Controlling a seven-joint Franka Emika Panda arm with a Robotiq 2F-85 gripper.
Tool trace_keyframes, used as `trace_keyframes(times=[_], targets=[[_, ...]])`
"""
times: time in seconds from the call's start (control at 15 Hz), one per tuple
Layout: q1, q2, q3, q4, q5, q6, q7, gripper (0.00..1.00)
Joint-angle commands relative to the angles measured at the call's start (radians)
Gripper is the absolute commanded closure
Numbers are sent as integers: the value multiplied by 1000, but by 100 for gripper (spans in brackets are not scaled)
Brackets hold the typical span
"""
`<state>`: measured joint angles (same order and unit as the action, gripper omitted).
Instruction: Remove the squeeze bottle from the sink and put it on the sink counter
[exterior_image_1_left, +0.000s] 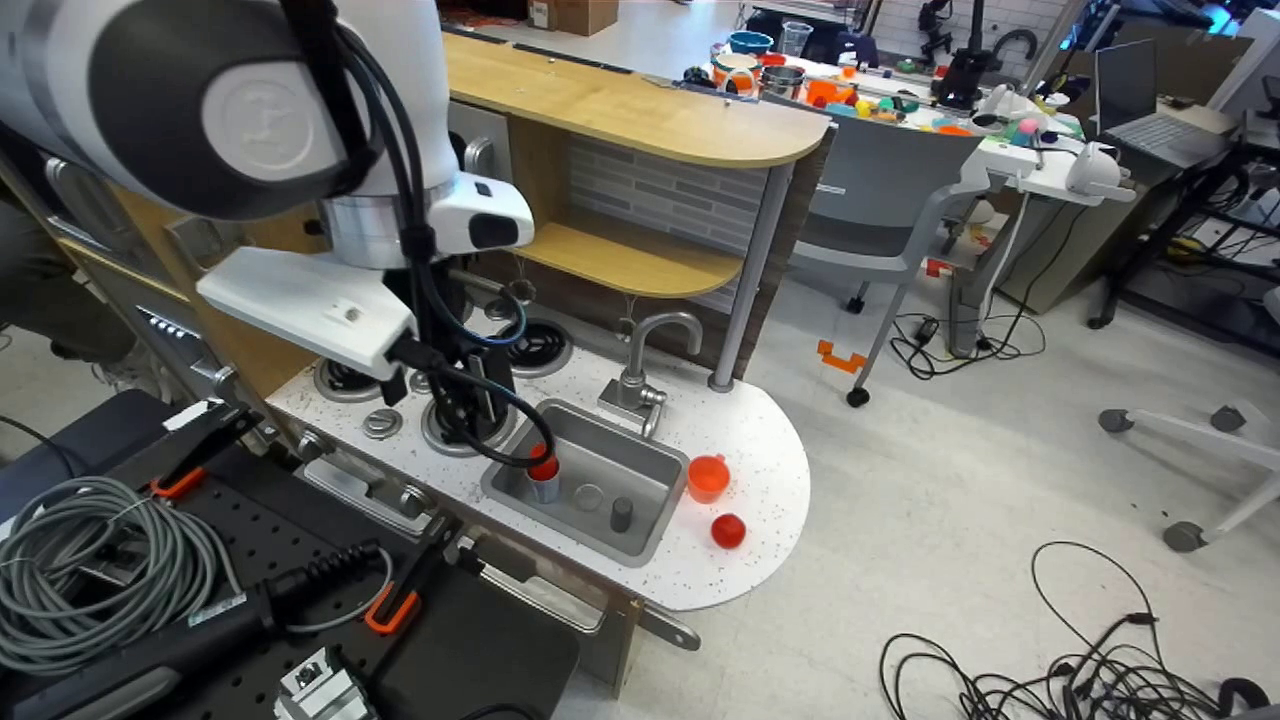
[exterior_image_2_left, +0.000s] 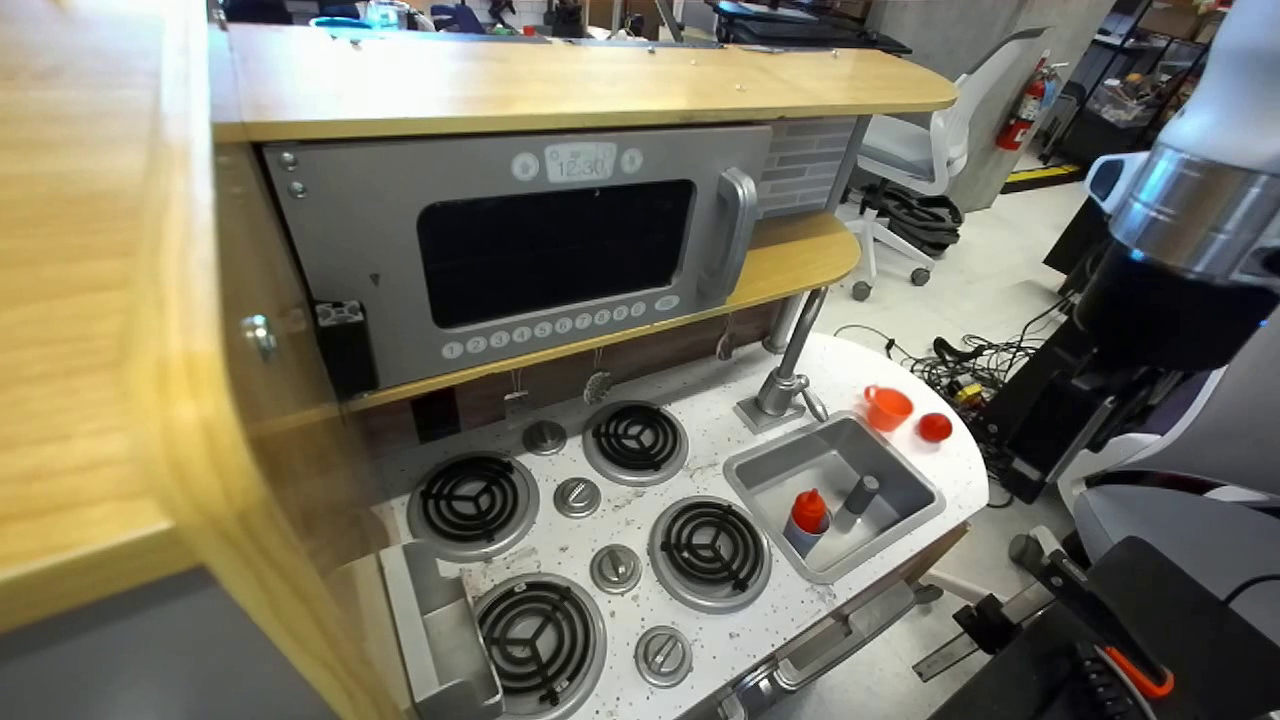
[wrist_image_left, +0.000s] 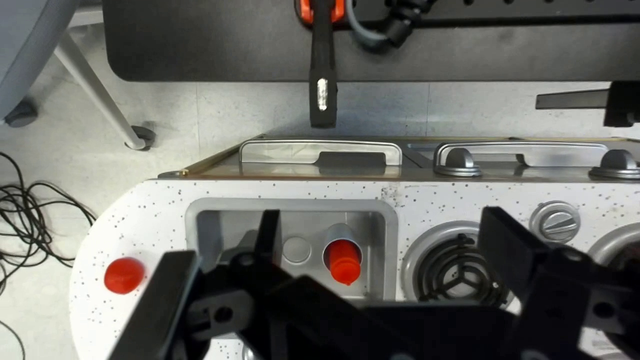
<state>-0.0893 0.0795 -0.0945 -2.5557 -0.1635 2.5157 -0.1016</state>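
Note:
The squeeze bottle is red with a pointed tip (wrist_image_left: 344, 262). It stands tilted in a silver-grey cup (exterior_image_2_left: 803, 538) inside the sink (wrist_image_left: 300, 204), and also shows in both exterior views (exterior_image_1_left: 543, 465) (exterior_image_2_left: 810, 511). The sink is a grey metal basin with a curved faucet (exterior_image_1_left: 635, 375). The white speckled sink counter (exterior_image_1_left: 770, 470) surrounds it. My gripper (wrist_image_left: 384, 230) is open and empty, above the counter. In the wrist view the bottle lies between the fingers, nearer the left one. The gripper also shows in both exterior views (exterior_image_1_left: 480, 410) (exterior_image_2_left: 1060, 440); it does not touch the bottle.
A grey cylinder (exterior_image_2_left: 862, 493) stands in the sink. An orange cup (exterior_image_1_left: 708, 478) and a red ball (exterior_image_1_left: 728, 531) sit on the counter's rounded end. Black burners (exterior_image_2_left: 712, 548) and knobs lie beside the sink. A tan upper shelf (exterior_image_2_left: 600, 80) overhangs the back.

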Motion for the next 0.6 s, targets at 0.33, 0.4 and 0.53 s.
trace_keyframes(times=[0.33,0.4,0.53], targets=[[-16,339,-39,186,-47,218,-27,0],[-18,374,-37,208,-39,227,-31,0],[-20,434,-32,254,-30,232,-33,0]])
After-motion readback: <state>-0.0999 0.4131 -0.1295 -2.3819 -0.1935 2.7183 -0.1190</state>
